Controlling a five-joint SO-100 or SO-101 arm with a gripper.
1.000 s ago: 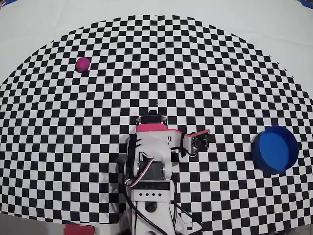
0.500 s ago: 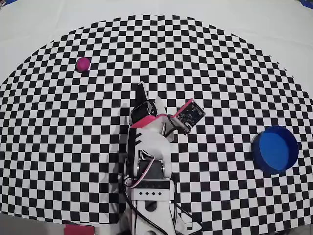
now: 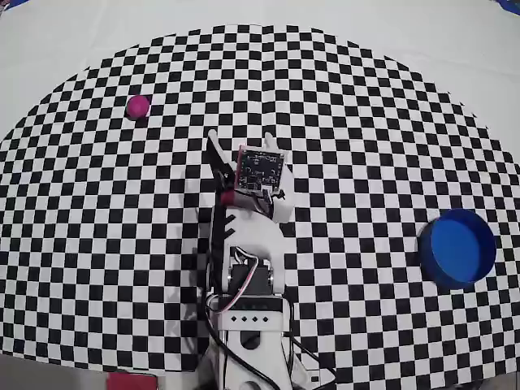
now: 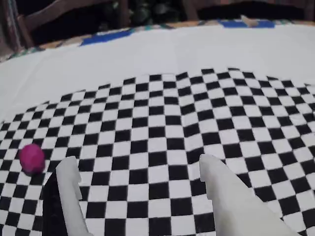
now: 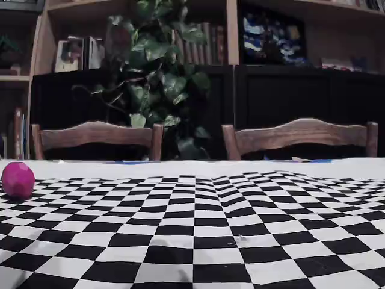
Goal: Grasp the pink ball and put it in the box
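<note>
The pink ball (image 3: pixel 139 106) lies on the checkered mat at the upper left in the overhead view. It also shows at the left in the wrist view (image 4: pixel 32 157) and at the far left in the fixed view (image 5: pixel 17 179). The blue round box (image 3: pixel 457 247) stands at the right of the overhead view. My gripper (image 3: pixel 240 140) sits mid-mat, right of and below the ball, well apart from it. In the wrist view my gripper (image 4: pixel 137 166) is open and empty, its white fingers (image 4: pixel 69 189) spread wide over the mat, with the ball left of the left finger.
The checkered mat (image 3: pixel 366 122) lies on a white tablecloth. The arm's base (image 3: pixel 248 325) stands at the mat's front edge. Two wooden chairs (image 5: pixel 96 135) and a plant stand behind the table in the fixed view.
</note>
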